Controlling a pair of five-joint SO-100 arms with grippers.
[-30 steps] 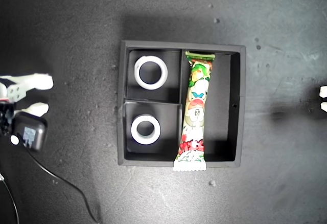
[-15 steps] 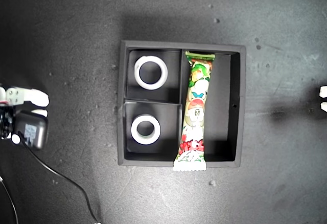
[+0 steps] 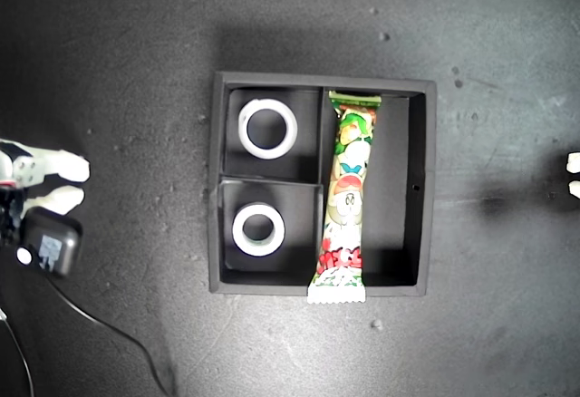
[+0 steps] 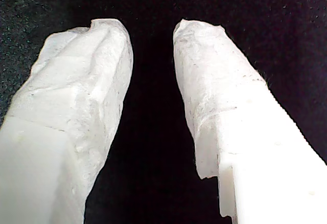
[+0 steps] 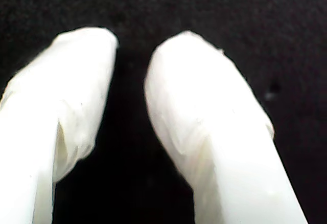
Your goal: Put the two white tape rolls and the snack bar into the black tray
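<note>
The black tray (image 3: 323, 81) lies in the middle of the dark tabletop (image 3: 127, 43), and all three items are inside it. Its two small square compartments run down the side toward the exterior view's left, and each holds one roll: the first white tape roll (image 3: 267, 128) lies flat in the compartment nearer that view's top, and the second white tape roll (image 3: 258, 229) lies flat in the one nearer its bottom, each with bare black floor around it. The snack bar (image 3: 345, 199) lies lengthwise in the long rectangular compartment, pressed along the divider that borders the small squares, its green end toward the tray's top wall and its crimped white end riding over the bottom wall onto the rim. The rest of the long compartment shows only black floor. My first gripper (image 4: 150, 29) shows two white wrapped fingers with a clear dark gap between them and nothing in it; my second gripper (image 5: 132, 42) likewise stands parted with a narrower gap and nothing held. Both look down on plain dark surface, so I cannot fairly tell which of them is the white-fingered arm (image 3: 45, 182) by the tabletop's edge at the exterior view's left, well apart from the tray.
</note>
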